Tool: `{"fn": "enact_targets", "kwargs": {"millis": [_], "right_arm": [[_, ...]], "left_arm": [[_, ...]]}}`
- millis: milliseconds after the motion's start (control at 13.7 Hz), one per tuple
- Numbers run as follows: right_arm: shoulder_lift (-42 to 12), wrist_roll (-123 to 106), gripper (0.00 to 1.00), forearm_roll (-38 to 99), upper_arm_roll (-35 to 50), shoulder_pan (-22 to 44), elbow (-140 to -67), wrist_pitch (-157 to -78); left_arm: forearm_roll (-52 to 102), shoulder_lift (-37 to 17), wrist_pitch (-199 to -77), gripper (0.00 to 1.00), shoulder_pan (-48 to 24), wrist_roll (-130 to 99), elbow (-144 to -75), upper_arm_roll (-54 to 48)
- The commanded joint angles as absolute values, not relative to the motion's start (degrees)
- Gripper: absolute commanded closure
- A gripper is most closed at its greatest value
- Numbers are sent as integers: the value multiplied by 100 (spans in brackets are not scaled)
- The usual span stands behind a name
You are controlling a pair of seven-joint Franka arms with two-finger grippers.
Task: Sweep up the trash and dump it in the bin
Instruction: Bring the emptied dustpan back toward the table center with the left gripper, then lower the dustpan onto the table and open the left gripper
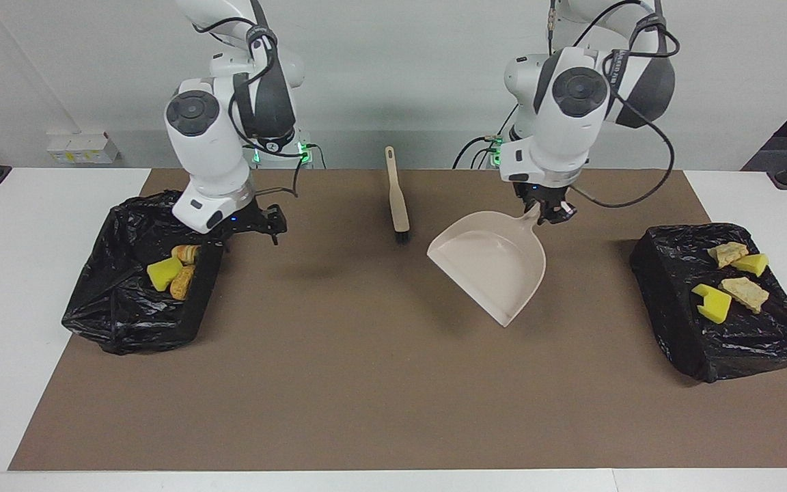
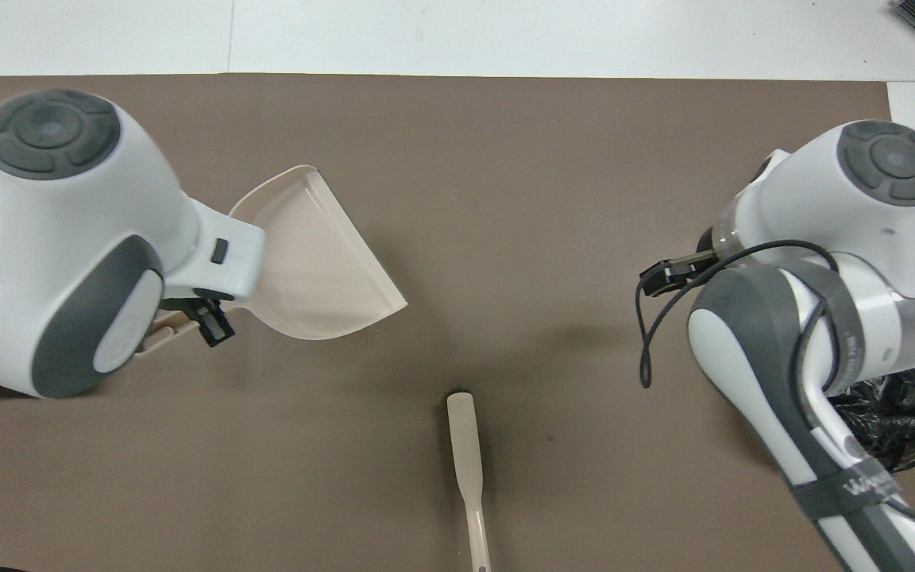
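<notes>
My left gripper (image 1: 544, 212) is shut on the handle of the beige dustpan (image 1: 492, 263) and holds it tilted, lip down toward the mat's middle; both also show in the overhead view, the left gripper (image 2: 205, 318) and the dustpan (image 2: 314, 270). The pan holds nothing. The beige brush (image 1: 398, 198) lies on the mat nearer the robots. Trash lies in two places: a yellow sponge (image 1: 163, 272) and orange-brown lumps (image 1: 184, 281) in the black-lined bin (image 1: 120, 321), and several scraps (image 1: 711, 303) on a black bag (image 1: 728, 342). My right gripper (image 1: 272, 224) hangs over the bin's edge.
A brown mat (image 1: 366, 383) covers the table's middle, with white table at both ends. The bin stands at the right arm's end, the black bag with scraps at the left arm's end. The brush also shows in the overhead view (image 2: 467, 469).
</notes>
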State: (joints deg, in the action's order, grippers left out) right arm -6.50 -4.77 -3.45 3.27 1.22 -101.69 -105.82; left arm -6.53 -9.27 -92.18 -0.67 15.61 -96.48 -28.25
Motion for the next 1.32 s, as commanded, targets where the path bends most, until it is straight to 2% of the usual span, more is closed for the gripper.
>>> {"fn": "enact_targets", "kwargs": {"millis": [0, 366, 586, 879, 1025, 1245], "right_arm": [[-598, -686, 0, -404, 413, -429, -9888, -10486], [-212, 135, 0, -343, 404, -501, -9624, -10038], [96, 1114, 0, -308, 483, -405, -9642, -9643], [141, 1230, 0, -281, 466, -378, -9589, -9204], [263, 1318, 0, -80, 440, -378, -9387, -8957], [509, 1336, 0, -70, 466, -369, -9729, -9017]], "left_arm": [[-580, -1422, -9876, 100, -131, -162, -9642, -3128], [-571, -2240, -11125, 100, -386, -2221, -9405, -3208], [-615, -2373, -11258, 100, -474, -2688, -9237, -3208], [-589, -2531, -11750, 100, -658, -3059, -9308, -3217], [-676, -2925, -12100, 100, -921, -3573, -9281, -3199], [-668, -3076, -12209, 100, -967, -3999, -9307, -3208]]}}
